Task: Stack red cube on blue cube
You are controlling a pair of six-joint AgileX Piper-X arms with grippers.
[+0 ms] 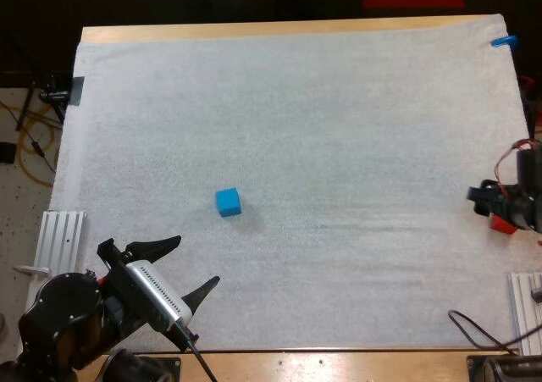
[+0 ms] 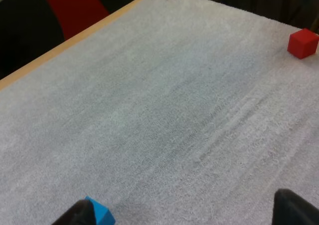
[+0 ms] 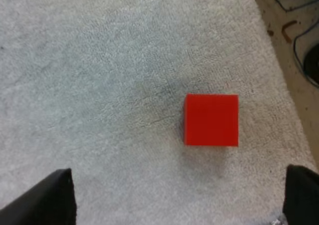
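Note:
The blue cube sits on the white mat, left of centre. My left gripper hovers near the front left corner, open, a short way in front of the blue cube. In the left wrist view the blue cube lies beside one finger of the left gripper, and the red cube rests far off. The red cube lies at the mat's right edge, partly covered by my right gripper. In the right wrist view the red cube lies just ahead of the open right gripper, untouched.
Ribbed metal rails lie at the table's left edge and right edge. A black cable loops at the front right. The mat's right border runs close beside the red cube, with bare table beyond.

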